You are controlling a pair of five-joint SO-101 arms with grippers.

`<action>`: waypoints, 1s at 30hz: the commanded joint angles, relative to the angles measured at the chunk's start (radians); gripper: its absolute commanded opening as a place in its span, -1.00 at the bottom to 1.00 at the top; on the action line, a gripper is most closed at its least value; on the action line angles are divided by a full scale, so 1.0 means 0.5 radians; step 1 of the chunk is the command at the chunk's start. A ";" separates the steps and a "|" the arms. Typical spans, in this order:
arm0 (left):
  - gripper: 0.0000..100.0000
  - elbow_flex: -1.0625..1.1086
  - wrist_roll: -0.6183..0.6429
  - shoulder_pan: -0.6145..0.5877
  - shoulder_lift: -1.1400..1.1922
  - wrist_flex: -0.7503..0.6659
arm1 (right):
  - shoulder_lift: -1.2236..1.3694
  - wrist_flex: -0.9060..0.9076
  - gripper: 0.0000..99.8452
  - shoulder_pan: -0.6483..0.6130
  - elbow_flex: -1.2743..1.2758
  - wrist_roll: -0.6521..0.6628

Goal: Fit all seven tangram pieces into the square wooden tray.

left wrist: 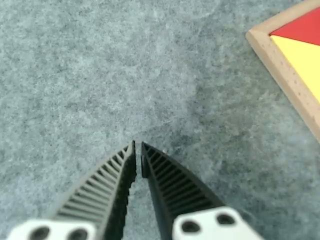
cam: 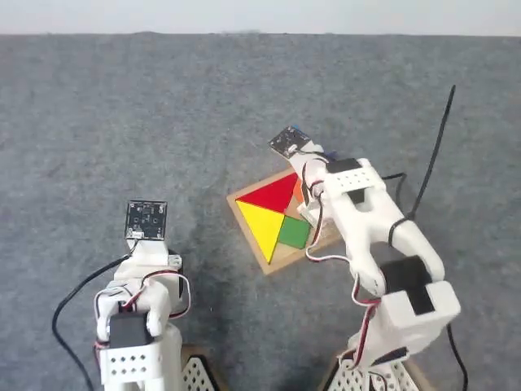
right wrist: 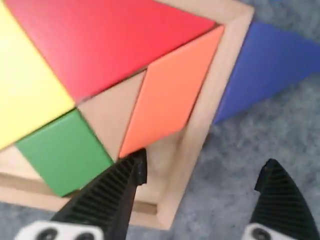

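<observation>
The square wooden tray (cam: 269, 262) lies on the grey carpet and holds a red triangle (cam: 273, 195), a yellow triangle (cam: 262, 226) and a green square (cam: 293, 233). In the right wrist view an orange parallelogram (right wrist: 172, 95) sits beside the red triangle (right wrist: 100, 40), with a bare triangular gap (right wrist: 112, 117) between them and the green square (right wrist: 62, 150). A blue triangle (right wrist: 265, 65) lies outside, against the tray rim (right wrist: 200, 145). My right gripper (right wrist: 206, 167) is open astride that rim, one finger by the orange piece's corner. My left gripper (left wrist: 137, 147) is shut and empty over carpet.
The left arm (cam: 145, 269) stands well left of the tray, whose corner (left wrist: 260, 40) shows in its wrist view. The right arm (cam: 366, 228) hangs over the tray's right side. Grey carpet (cam: 122, 122) spreads out all around.
</observation>
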 commanded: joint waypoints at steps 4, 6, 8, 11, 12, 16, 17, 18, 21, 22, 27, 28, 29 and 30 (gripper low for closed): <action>-0.96 -0.026 0.034 -0.003 -0.037 0.006 | 0.014 -0.029 -0.31 -0.005 -0.150 0.018; -0.96 -0.026 0.034 -0.003 -0.037 0.006 | -0.044 -0.032 -0.31 -0.005 -0.114 0.003; -0.96 -0.026 0.034 -0.003 -0.037 0.006 | -0.137 -0.032 -0.31 -0.005 -0.074 -0.061; -0.96 -0.026 0.034 -0.003 -0.037 0.006 | -0.327 -0.035 -0.31 -0.005 0.040 -0.080; -0.96 -0.026 0.034 -0.003 -0.037 0.006 | -0.404 -0.035 -0.31 -0.005 0.089 -0.083; -0.96 -0.026 0.034 -0.003 -0.037 0.006 | -0.680 -0.115 -0.31 0.008 0.239 -0.215; -0.96 -0.026 0.034 -0.003 -0.037 0.006 | -0.726 -0.115 -0.31 0.014 0.239 -0.267; -0.96 -0.026 0.034 -0.003 -0.037 0.006 | -0.756 -0.112 -0.31 0.032 0.233 -0.319; -0.96 -0.026 0.034 -0.003 -0.037 0.006 | -0.763 -0.115 -0.31 0.091 0.147 -0.448; -0.96 -0.026 0.034 -0.003 -0.037 0.006 | -0.738 -0.118 -0.31 0.112 0.107 -0.485; -0.96 -0.026 0.034 -0.003 -0.037 0.006 | -0.450 -0.133 -0.31 0.100 -0.203 -0.644; -0.96 -0.026 0.034 -0.003 -0.037 0.006 | -0.361 -0.133 -0.31 0.091 -0.292 -0.675; -0.96 -0.026 0.034 -0.003 -0.037 0.006 | -0.269 -0.133 -0.31 0.078 -0.374 -0.703; -0.96 -0.026 0.034 -0.003 -0.037 0.006 | -0.170 -0.133 -0.31 0.072 -0.470 -0.736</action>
